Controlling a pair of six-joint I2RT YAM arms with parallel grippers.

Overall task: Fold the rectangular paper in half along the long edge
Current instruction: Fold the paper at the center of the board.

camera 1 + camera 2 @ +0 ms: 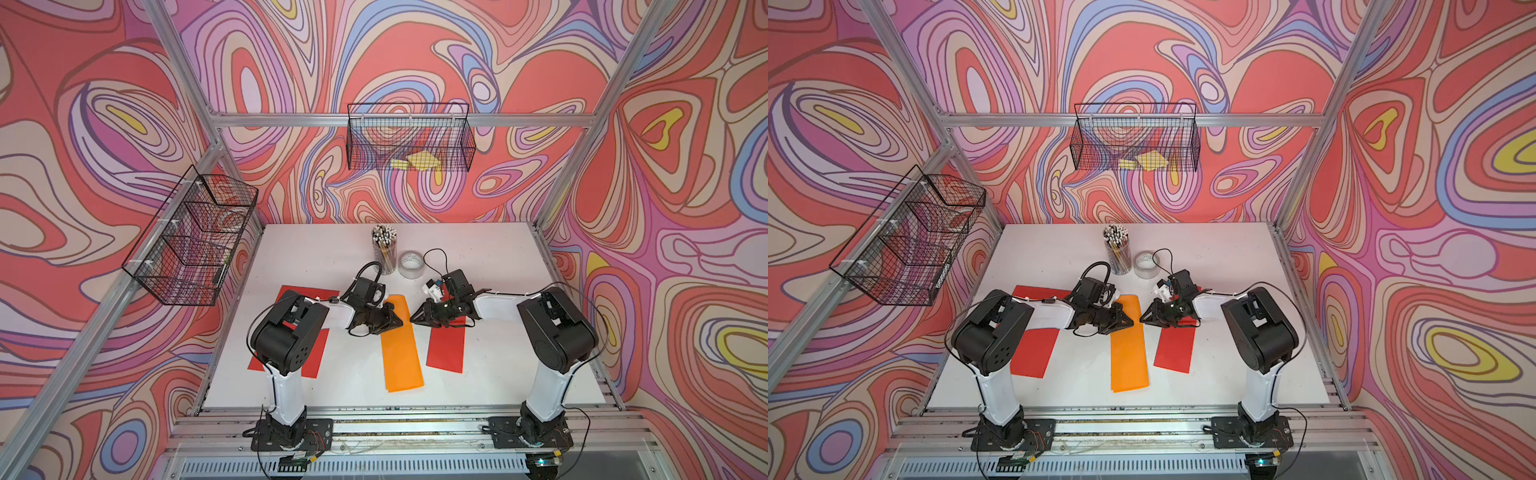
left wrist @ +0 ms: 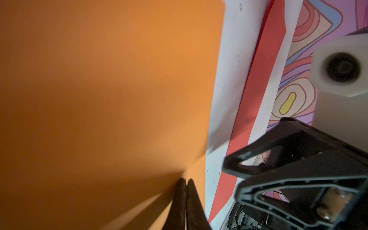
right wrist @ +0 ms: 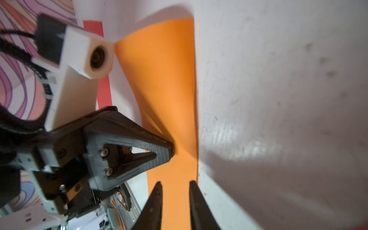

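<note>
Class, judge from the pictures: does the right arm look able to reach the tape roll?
Probably yes: the tape roll stands just beyond the right gripper, with nothing standing between them.

In both top views I see the paper (image 1: 401, 345) lying in the middle of the table (image 1: 498, 374), with one sheet (image 1: 319, 353) to its left and a second sheet (image 1: 446, 349) to its right. Above it in the frame, a pencil cup (image 1: 385, 253) stands just left of a tape roll (image 1: 411, 264).
</note>
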